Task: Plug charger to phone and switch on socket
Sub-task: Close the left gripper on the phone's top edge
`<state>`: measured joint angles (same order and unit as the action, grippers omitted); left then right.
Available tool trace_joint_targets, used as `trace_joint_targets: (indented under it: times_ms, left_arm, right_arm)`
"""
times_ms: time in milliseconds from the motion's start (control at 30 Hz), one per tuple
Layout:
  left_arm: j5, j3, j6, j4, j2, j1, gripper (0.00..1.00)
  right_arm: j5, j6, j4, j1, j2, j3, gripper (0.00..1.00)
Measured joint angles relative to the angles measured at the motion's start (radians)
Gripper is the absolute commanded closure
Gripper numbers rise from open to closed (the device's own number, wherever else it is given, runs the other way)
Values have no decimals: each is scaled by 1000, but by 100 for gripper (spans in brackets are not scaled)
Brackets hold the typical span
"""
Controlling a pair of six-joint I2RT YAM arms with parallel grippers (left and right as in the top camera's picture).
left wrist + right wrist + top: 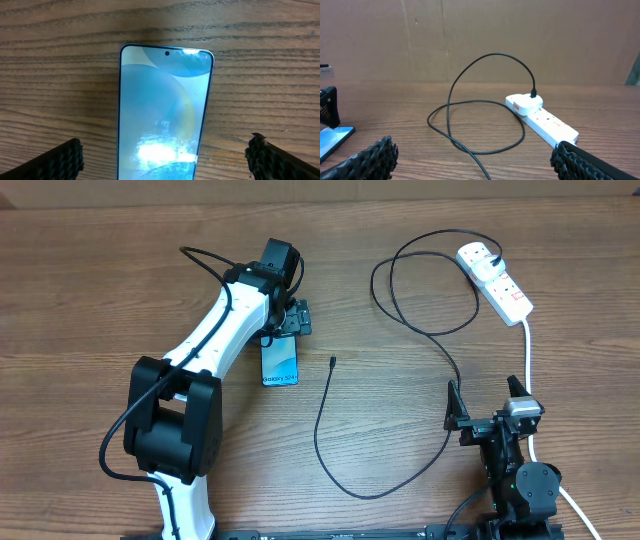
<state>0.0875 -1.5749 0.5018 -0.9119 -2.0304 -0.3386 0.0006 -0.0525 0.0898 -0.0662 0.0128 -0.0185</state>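
At the left the phone (281, 361) lies flat on the tabletop (90, 280), its blue screen lit and facing up, and the white left arm (215, 330) reaches over its far end. Just right of it, and apart from it, lies the small tip of the charger (322, 415). From there the thin black cable runs toward the near edge, curves round, climbs past the right arm, makes a wide loop and is plugged in at the far end of the socket (503, 283), the white strip lying at an angle at the far right. A white cord (527, 350) leaves the strip's near end and passes close by the right arm. The left tool (287, 318) sits over the phone's far end with its jaws wide apart. In the left wrist view its ridged black fingers (55, 162) stand on either side of the phone, clear of both edges, gripping nothing. The right tool (485, 402) sits near the front edge facing the socket, spread just as wide and empty. The charger passes just beside its left finger, and they do not touch. The tabletop is brown wood grain, and the right wrist view shows a plain brown board wall (520, 35) behind it
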Motion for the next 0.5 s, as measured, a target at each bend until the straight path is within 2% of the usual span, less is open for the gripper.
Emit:
trace_joint_targets:
  times_ms: [300, 500]
  left_arm:
    - [0, 0, 0, 0, -9, 0, 0]
    - [1, 0, -3, 0, -97, 0, 0]
  right_arm:
    - [0, 0, 0, 0, 0, 0, 0]
    - [0, 0, 0, 0, 0, 0, 0]
